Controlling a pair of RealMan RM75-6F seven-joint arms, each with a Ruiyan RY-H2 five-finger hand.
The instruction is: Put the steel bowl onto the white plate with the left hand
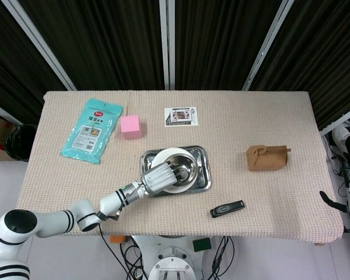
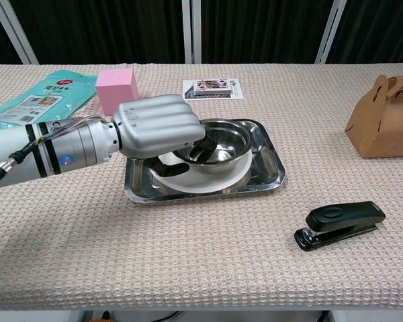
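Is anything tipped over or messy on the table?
Nothing stands out. The steel bowl sits upright on the white plate inside the metal tray, with the left robot hand gripping its rim. Nothing is spilled.
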